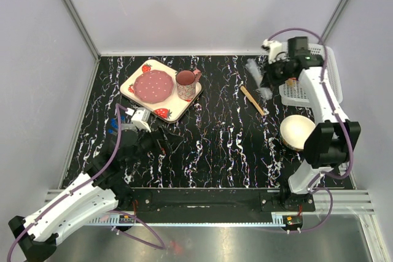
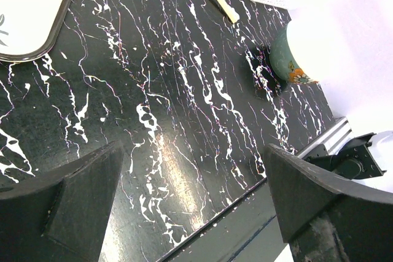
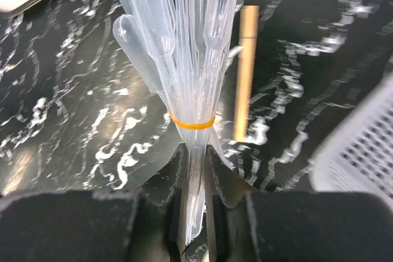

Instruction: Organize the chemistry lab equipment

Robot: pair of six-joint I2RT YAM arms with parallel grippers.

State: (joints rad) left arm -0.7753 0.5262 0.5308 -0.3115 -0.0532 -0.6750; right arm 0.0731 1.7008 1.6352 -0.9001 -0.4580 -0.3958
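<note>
The clear droppers (image 3: 184,59), bundled by an orange band (image 3: 191,122), are held toward 1 o'clock above the black marbled table (image 1: 221,151). The right gripper (image 3: 195,170) pinches their thin ends just below the band. A wooden-handled tool (image 1: 252,100) lies at their 6 o'clock and a white basket (image 1: 295,93) at 3 o'clock. At 8 o'clock, the left gripper (image 1: 161,142) has its jaws spread wide, holding nothing.

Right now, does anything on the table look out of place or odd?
Nothing spilled or broken. One wooden stick lies loose and diagonal on the black table, outside the white basket rather than in it. The right pincer grips a banded bundle of clear droppers.
</note>
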